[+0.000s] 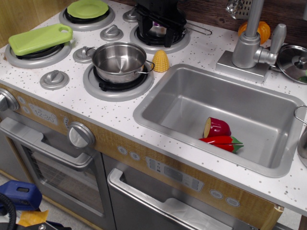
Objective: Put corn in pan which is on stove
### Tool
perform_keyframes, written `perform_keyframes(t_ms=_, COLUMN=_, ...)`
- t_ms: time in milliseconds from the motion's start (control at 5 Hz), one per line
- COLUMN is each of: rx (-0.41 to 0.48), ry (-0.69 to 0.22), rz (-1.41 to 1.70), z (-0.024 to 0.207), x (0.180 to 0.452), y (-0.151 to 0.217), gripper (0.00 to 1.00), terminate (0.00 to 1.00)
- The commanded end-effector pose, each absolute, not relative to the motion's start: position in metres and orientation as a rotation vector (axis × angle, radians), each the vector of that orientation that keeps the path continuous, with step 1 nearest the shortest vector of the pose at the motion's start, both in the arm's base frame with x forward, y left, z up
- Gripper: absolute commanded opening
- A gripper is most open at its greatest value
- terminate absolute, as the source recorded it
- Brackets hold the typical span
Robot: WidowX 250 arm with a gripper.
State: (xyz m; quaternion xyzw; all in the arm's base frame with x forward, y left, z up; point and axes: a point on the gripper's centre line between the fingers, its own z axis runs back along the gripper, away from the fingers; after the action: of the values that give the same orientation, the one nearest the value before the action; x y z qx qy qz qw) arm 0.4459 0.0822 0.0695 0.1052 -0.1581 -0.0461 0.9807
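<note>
The corn [160,61] is a small yellow bumpy cone standing upright on the white speckled stove top [62,103], just right of the pan and left of the sink's corner. The pan [119,60] is a shiny steel pot with loop handles, empty, on the front right burner. My gripper [159,29] is black, at the back over the rear right burner, behind the corn and apart from it. Its fingers look spread and hold nothing.
A wire handle [199,29] sticks out right from under the gripper. A green cutting board [41,38] and a green plate [88,8] cover the left burners. The sink [163,103] holds a purple toy [217,127] and a red pepper [221,142]. Faucet [249,43], orange fruit [263,29] and lid [295,62] stand at right.
</note>
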Motion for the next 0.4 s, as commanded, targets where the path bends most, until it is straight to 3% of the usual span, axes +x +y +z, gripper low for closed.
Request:
perform_keyframes(t_ms=0, rx=0.212, ry=-0.318, rz=-0.093, z=0.069, x=0.446, y=0.082, gripper=1.00, terminate=0.00)
perform_keyframes(t_ms=200, rx=0.180, ry=-0.332, rz=-0.107, z=0.059, x=0.449, y=0.087, gripper=1.00, terminate=0.00)
